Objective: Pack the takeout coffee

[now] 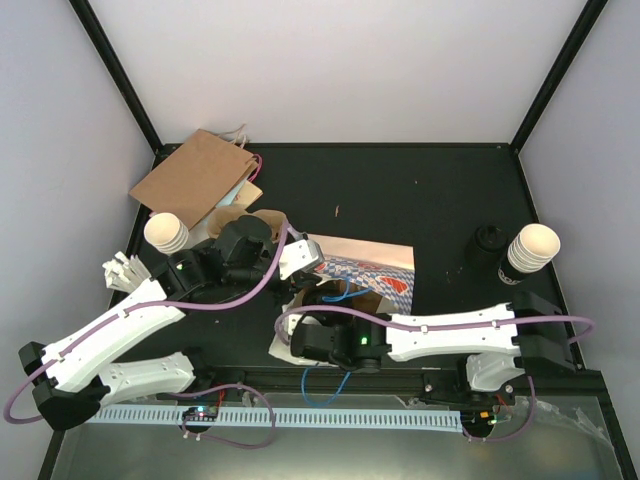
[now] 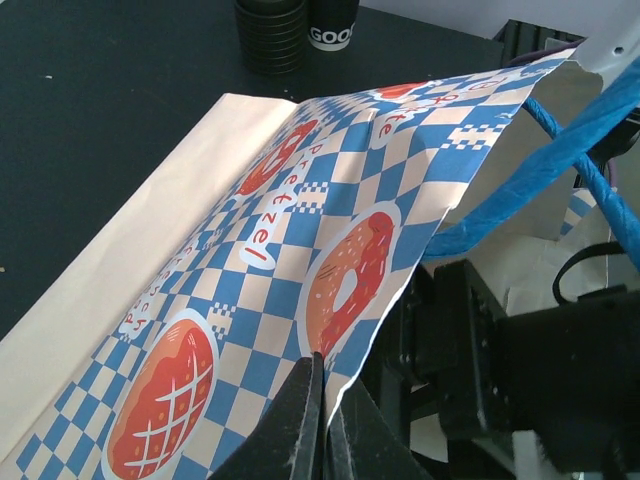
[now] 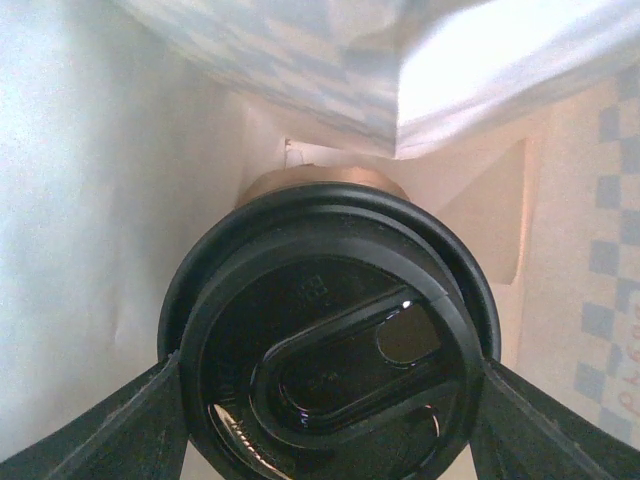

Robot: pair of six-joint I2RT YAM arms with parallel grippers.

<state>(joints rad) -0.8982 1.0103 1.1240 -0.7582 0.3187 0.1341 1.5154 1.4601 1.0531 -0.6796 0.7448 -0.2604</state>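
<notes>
The blue-and-white checked paper bag (image 1: 368,270) lies on its side on the black table, mouth toward the arms. My left gripper (image 1: 303,257) is shut on the bag's upper mouth edge (image 2: 340,330) and holds it lifted; in the left wrist view the jaws (image 2: 323,400) pinch the paper. My right gripper (image 1: 298,338) is at the bag's mouth. In the right wrist view it (image 3: 330,425) is shut on a takeout coffee cup with a black lid (image 3: 330,350), inside the bag's white interior (image 3: 90,230). The cup is hidden under the wrist in the top view.
A stack of cream cups (image 1: 167,233) stands at the left, another (image 1: 530,247) at the right beside a stack of black lids (image 1: 488,238). A brown paper bag (image 1: 195,175) lies at the back left. The bag's blue handle (image 2: 560,150) hangs by the mouth.
</notes>
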